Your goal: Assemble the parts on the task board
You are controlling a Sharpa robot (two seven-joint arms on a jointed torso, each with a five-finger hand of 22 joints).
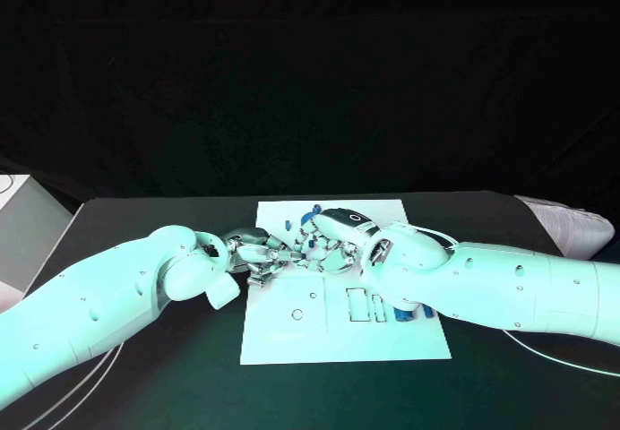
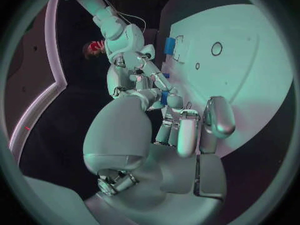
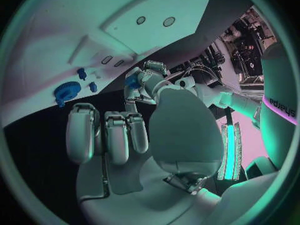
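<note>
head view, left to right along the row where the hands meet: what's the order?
Left arm → left robot hand → right robot hand → right arm. The two hands meet over the far half of the task board; blue parts peek out beneath the right arm.

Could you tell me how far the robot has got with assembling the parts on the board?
Nothing looks clearly assembled yet. The left robot hand holds a small blue part where both hands meet over the task board. The right robot hand is close beside it. A blue gear and small blue pieces lie loose; slots look unfilled.
</note>
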